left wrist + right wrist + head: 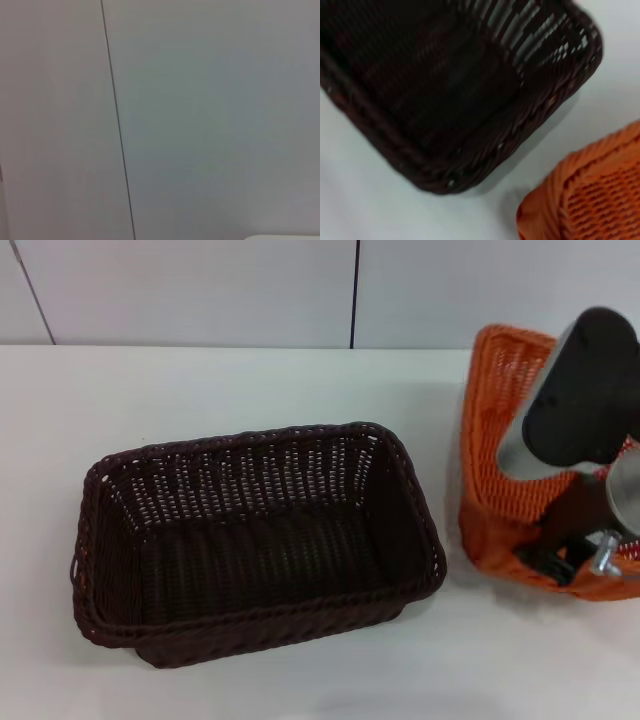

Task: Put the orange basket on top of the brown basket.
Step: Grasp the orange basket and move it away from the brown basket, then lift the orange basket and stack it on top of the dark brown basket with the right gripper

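The brown basket [255, 540] stands upright and empty on the white table, left of centre; it also shows in the right wrist view [445, 90]. The orange basket [500, 450] is at the right edge, to the right of the brown one and apart from it, and tilted. It also shows in the right wrist view [590, 200]. My right gripper [555, 562] is at the orange basket's near rim and closing on it, and the arm hides part of the basket. My left gripper is out of view; its wrist view shows only a wall.
The white table [200, 390] extends behind and in front of the baskets. A pale panelled wall [200, 290] runs along the table's far edge and also shows in the left wrist view [200, 120].
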Tool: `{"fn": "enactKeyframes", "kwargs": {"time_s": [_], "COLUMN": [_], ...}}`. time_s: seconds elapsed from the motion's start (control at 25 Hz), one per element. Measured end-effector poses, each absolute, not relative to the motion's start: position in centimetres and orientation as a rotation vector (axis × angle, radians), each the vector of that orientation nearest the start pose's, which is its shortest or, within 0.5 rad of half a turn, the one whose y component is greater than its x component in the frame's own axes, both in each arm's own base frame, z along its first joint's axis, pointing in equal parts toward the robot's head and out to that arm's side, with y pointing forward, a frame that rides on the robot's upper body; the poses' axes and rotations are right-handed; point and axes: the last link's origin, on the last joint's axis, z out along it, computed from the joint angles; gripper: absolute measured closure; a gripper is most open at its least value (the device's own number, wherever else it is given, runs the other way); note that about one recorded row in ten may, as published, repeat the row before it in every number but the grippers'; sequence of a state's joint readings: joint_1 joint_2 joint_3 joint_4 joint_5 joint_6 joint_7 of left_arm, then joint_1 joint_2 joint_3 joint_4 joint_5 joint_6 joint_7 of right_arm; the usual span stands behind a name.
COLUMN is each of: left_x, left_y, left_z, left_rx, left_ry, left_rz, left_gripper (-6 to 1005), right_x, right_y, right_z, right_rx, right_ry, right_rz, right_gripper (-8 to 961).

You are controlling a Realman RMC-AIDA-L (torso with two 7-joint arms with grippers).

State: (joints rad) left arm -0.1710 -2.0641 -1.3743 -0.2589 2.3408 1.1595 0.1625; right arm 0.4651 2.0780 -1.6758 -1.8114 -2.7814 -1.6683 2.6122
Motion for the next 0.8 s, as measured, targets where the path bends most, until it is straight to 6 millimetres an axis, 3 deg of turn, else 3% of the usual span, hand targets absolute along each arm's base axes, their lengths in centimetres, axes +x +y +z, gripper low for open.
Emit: {"fn": "enactKeyframes", "kwargs": {"time_s": [0.32, 0.6, 0.64, 0.8], "left_x": [-42.5, -42.5, -42.5, -42.5], "left_y": [24.9, 24.9, 24.9, 24.8], "left_z": [6.2, 6.1, 6.1, 6.0], "left_rx": [-1.086, -1.086, -1.086, -1.082], "left_ry": [-0.580, -0.582, -0.582, -0.593], "left_rz": [-0.315, -0.316, -0.317, -0.331], "left_gripper": [381, 381, 381, 381], "right_x": [11.3, 8.8, 7.7, 5.9], "right_y": [31.8, 31.4, 31.0, 30.6], "right_z": [2.5, 1.9, 1.8, 2.1], "right_rx": [-2.477, -2.508, -2.505, -2.487], "right_ry": [0.355, 0.060, -0.054, -0.229], "right_rz": [-0.557, -0.545, -0.546, -0.544], "right_gripper": [782, 781, 779, 773]}}
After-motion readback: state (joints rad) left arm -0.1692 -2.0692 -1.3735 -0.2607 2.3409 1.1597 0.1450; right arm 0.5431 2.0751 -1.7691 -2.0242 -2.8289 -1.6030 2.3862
